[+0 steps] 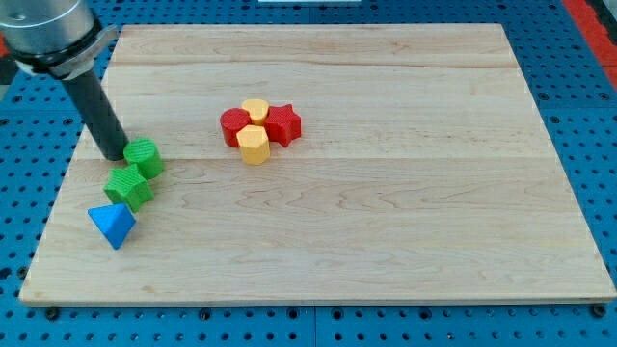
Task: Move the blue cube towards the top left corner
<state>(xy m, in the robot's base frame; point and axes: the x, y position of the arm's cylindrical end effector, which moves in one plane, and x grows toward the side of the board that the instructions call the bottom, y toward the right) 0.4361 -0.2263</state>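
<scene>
My tip [115,154] is at the view's left, on the wooden board [386,212], touching the left side of a green block [145,157]. A second green block, star-like [129,187], lies just below it. A blue block [113,226], which is triangular, lies below the green ones near the board's left edge, well below my tip. The rod [96,106] leans up toward the view's top left corner.
A cluster sits at the upper middle: a red block [234,126], a red star [283,123], a yellow block [254,109] and another yellow block [254,145]. Blue pegboard [588,96] surrounds the board.
</scene>
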